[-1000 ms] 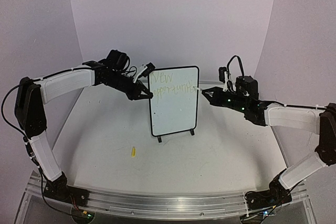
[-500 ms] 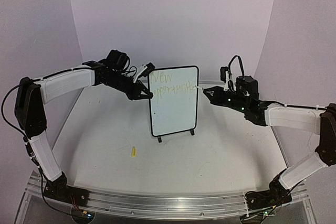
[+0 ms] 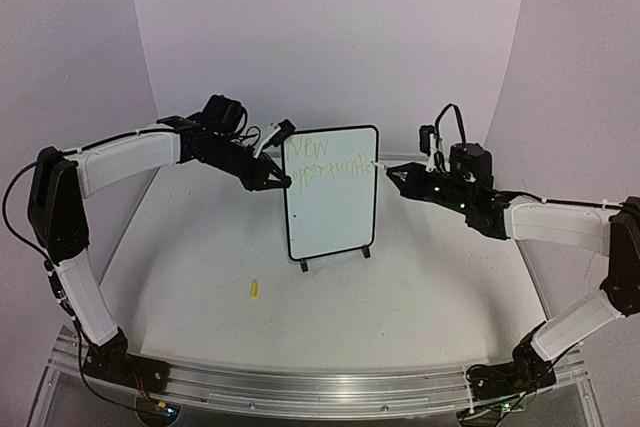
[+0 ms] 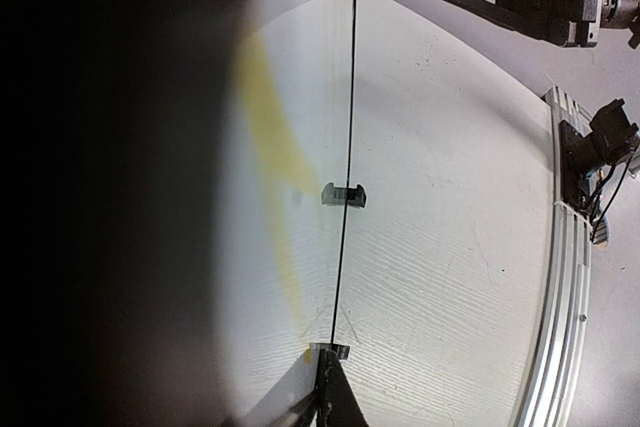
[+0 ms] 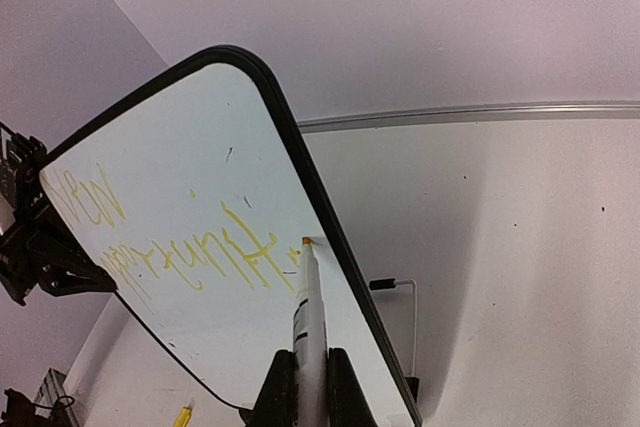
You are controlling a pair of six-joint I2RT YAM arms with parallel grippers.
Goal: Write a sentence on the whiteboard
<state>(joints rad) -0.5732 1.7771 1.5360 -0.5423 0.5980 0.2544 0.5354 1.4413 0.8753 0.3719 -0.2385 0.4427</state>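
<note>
We log: left gripper (image 3: 281, 182), arm reaching level, jaws pinching the left edge of the small upright black-framed white whiteboard (image 3: 335, 212), mid-table, open tabletop (image 3: 400, 297) before it; faint yellow-green sentence (image 3: 326, 161) near its top; right gripper (image 5: 309, 373), arm level, clamping slim white marker (image 5: 308, 312), tip at the right edge.

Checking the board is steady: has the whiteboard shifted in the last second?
No. The whiteboard stands just as far from the yellow cap as before.

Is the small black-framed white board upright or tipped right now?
Upright: the black-framed whiteboard stands on its two black feet, left gripper clamped on its left edge.
</note>
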